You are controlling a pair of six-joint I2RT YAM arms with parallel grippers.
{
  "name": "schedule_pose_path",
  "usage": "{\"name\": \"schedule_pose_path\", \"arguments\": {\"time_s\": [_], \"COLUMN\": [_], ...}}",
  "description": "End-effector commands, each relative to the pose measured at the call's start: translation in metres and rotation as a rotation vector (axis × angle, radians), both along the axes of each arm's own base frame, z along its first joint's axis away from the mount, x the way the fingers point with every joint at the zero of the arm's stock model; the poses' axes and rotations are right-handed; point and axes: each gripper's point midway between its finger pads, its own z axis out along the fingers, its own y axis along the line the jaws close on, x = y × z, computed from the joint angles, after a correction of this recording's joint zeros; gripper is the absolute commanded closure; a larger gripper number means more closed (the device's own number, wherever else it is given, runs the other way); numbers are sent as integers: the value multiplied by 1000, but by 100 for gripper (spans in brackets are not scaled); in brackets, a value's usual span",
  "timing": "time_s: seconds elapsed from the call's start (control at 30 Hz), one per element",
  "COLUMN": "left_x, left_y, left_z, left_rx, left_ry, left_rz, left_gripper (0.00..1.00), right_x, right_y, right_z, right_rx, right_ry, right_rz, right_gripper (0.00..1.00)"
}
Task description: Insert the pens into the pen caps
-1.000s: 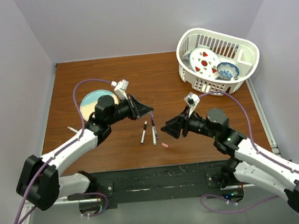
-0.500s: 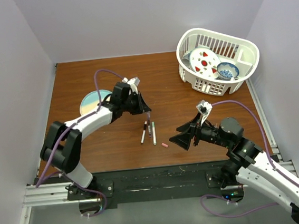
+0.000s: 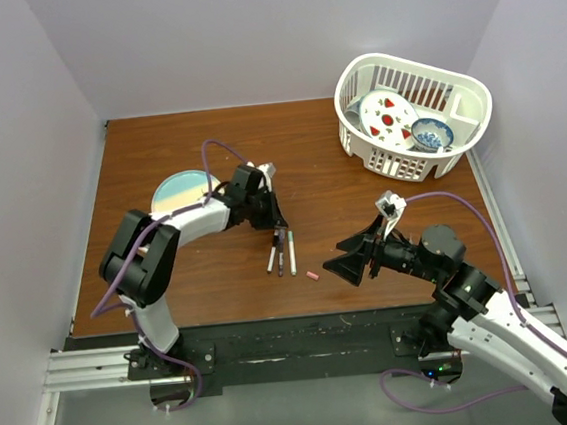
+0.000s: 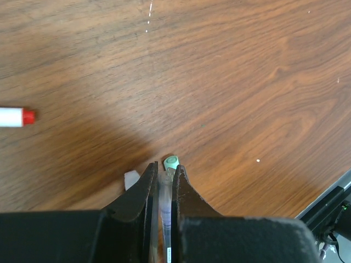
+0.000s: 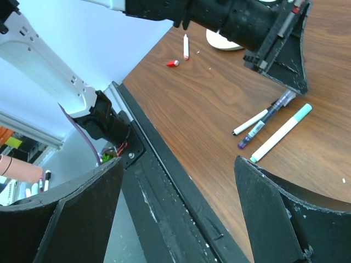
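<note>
— Where do we look from on top?
— From high behind the near edge, down over the whole brown wooden table (image 3: pixel 359 165).
— And our wrist cameras?
— The left hangs very close over the wood, looking down past its own black fingers (image 4: pixel 137 192). The right sits by the near edge, facing obliquely toward the left edge.
— What do we share?
— Top and right-wrist views both show the slim dark purple pen (image 5: pixel 258 130) and the white pen with a teal-green cap (image 5: pixel 281 133).
</note>
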Motion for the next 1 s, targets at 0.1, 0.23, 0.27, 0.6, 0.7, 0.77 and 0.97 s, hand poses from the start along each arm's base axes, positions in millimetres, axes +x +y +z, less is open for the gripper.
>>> {"name": "schedule_pose_path", "arguments": {"time_s": [0.1, 0.23, 0.27, 0.6, 0.7, 0.77, 0.97], "left_x": [15, 21, 25, 61, 68, 72, 84], "left_y": [1, 10, 17, 46, 62, 70, 85], "left_z": [6, 17, 19, 57, 57, 56, 53], "left_rx": [39, 72, 98, 57, 101, 125, 155], "left_ry": [-37, -54, -57, -105, -80, -71, -29], "left_rz": [70, 129, 164, 479, 621, 707, 909], "left_gripper": [67, 42, 38, 43, 49, 49, 51], "right_x": [3, 3, 4, 4, 4, 3, 1], "right_y": [1, 3, 2, 2, 1, 1, 0], "right_z": [1, 6, 6, 5, 10, 12, 12], "right_rx": [13, 17, 14, 14, 23, 27, 27], "right_ry": [5, -1, -4, -6, -15, -19, -18], "right_rz": [-14, -3, -6, -9, -12, -12, -9], "right_gripper": [14, 13, 13, 13, 13, 13, 13]}}
